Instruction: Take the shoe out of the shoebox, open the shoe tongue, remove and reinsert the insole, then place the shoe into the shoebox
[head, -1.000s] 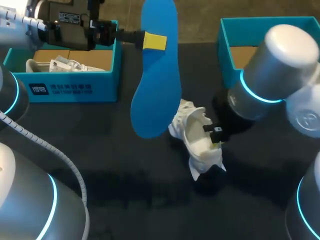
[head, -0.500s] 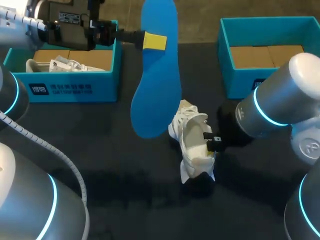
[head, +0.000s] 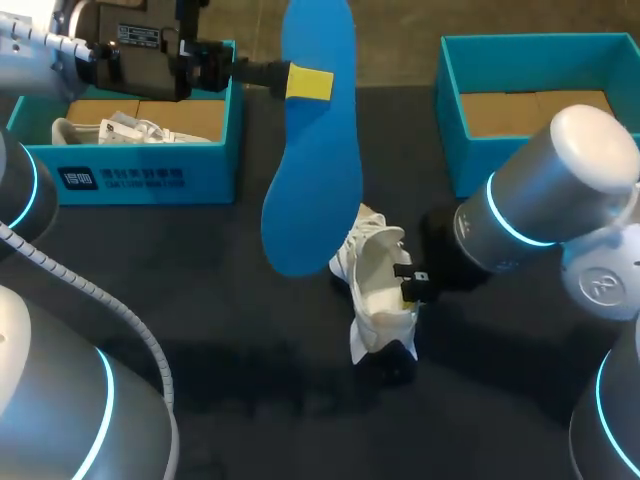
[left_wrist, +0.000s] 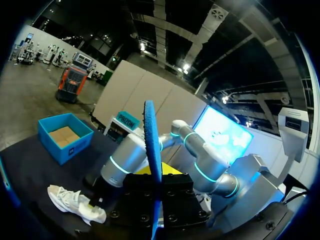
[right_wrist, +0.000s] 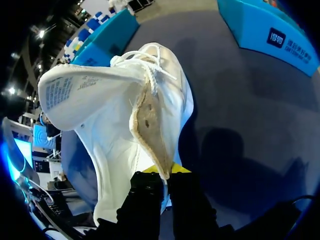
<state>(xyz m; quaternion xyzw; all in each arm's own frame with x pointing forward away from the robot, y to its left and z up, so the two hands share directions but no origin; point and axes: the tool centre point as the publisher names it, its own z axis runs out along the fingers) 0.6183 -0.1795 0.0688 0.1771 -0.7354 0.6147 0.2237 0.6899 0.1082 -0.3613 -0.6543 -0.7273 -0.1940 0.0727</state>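
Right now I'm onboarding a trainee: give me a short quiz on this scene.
1. True or false: the blue insole lies inside the white shoe.
2. Which arm's fingers grip the shoe? A) left B) right
3. How many shoeboxes show in the head view?
Key: 1 false, the left gripper holds it aloft; 2 B, the right gripper; 3 two, left shoebox and right shoebox.

White shoe (head: 378, 290) tilted, tongue open (mouth gaping); blue insole (head: 315, 150) out, hanging upright beside it.
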